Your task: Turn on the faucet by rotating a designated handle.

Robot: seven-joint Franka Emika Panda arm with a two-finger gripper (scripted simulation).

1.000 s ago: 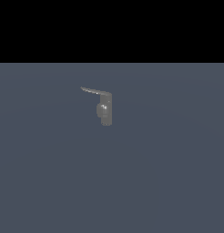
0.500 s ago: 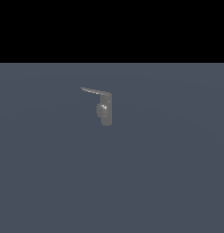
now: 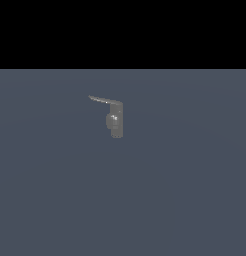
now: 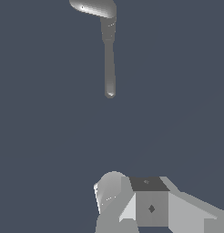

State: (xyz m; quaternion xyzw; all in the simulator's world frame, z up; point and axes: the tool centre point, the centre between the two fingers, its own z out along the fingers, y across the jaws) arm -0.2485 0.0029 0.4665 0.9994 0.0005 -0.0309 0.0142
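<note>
Currently only a grey blocky part of the gripper (image 4: 150, 205) shows in the wrist view; fingertips not visible, so can't tell if it's spread or closed. It holds nothing visible and sits well apart from the faucet (image 3: 116, 120). Faucet stands upright on the slate floor (image 3: 145, 200), handle (image 3: 102, 99) sticking out toward the exterior view's left.

faucet (image 4: 96, 8) at frame edge | handle (image 4: 109, 68) thin, extended | grey floor (image 4: 45, 136) | gripper body partly visible
</note>
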